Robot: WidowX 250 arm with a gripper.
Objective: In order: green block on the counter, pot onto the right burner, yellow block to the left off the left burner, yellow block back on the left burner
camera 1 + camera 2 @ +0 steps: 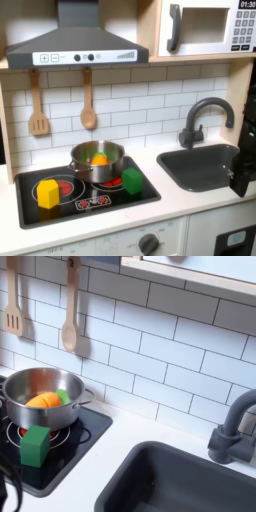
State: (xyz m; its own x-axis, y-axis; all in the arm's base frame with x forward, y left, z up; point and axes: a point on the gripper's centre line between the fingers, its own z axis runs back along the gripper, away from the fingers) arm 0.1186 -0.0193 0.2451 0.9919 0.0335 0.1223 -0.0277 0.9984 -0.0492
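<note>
From the pot (pixel 97 160) on the cooktop, the green block (pixel 132 181) sits touching its front-right, the yellow block (pixel 47 193) front-left; my gripper's state I can't tell.

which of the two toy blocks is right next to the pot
The small green toy block, sitting on the black cooktop at the shiny silver pot's front. The larger yellow block sits apart on the other burner.
</note>
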